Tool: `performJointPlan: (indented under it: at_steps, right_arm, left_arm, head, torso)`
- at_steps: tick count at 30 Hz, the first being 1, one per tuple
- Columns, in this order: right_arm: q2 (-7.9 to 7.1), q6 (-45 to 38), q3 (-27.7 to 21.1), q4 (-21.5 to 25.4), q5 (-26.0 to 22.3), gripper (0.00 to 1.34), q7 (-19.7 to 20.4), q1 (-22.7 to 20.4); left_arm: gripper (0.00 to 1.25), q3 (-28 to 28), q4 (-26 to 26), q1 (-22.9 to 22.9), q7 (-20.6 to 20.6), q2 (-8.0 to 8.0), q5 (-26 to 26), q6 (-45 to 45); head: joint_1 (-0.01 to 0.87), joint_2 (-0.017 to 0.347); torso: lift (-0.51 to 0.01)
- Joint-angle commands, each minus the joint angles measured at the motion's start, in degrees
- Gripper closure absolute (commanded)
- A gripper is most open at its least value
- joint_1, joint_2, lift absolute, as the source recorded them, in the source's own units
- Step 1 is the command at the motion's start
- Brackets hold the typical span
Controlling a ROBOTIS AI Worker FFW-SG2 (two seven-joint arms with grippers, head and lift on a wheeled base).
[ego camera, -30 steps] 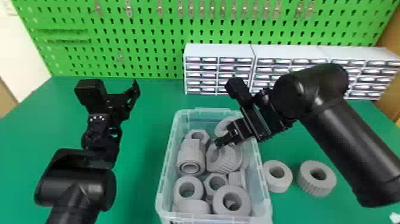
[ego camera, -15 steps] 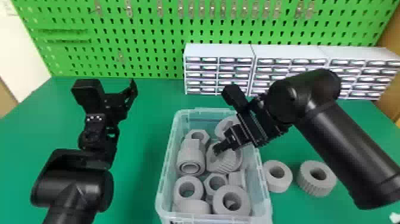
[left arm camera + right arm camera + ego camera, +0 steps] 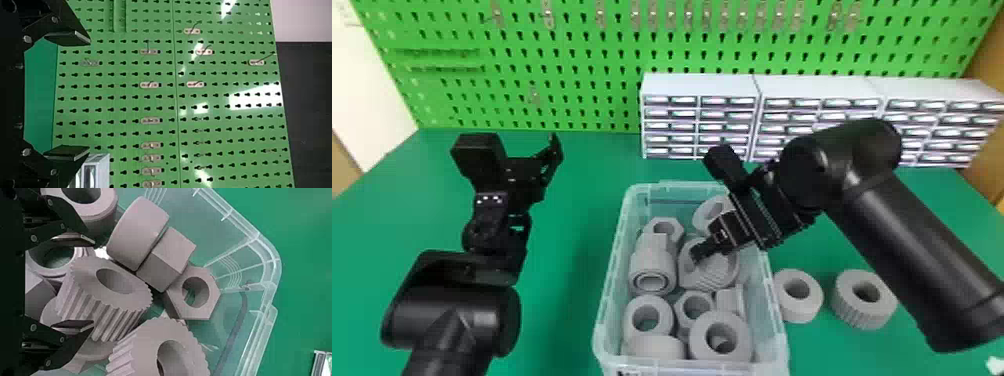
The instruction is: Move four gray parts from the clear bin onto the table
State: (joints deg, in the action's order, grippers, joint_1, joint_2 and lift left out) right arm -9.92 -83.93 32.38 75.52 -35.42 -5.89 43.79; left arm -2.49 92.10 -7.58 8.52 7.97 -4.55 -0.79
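"Dipping lower than it was a second ago, the right gripper is now down in the clear bin. What does it have?"

"Nothing yet, by my reading. Its fingers stand well apart, with a ridged ring between them. I can't tell whether either finger touches it."

"So the ring is still in the bin?"

"Yes, lying tilted among the others. One finger sits close by its ridged side, so I'd say the step in hand is lining up a grip."

"And the count?"

"A smooth ring and another ridged ring lie on the table, to the right of the bin. They haven't changed place. If both count, this would be the third, with one more to fetch."

"What could spoil it?"

"The crowding. A second ridged ring in the bin lies just beside it and could get nudged or snag a finger. I'd close evenly, then lift straight up, clear of the wall."

"And the left gripper?"

"Up over the table's left side, fingers wide apart, empty."
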Motion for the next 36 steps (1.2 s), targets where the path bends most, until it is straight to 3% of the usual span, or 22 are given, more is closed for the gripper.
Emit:
performJointPlan:
  at_steps: [1,36]
  right_arm:
    - [-0.02,0.0,0.05,-0.37,0.35,0.52,0.0,-0.02]
    - [0.86,0.61,-0.13,-6.0,0.79,0.52,0.0,0.42]
  left_arm:
    - [0.29,-0.15,0.01,-0.15,0.0,0.11,-0.02,0.0]
    - [0.3,-0.5,0.01,-0.24,0.0,0.2,-0.02,0.0]
  head:
    - [0.693,0.072]
    - [0.693,0.072]
  torso:
    - [-0.052]
    - [-0.052]
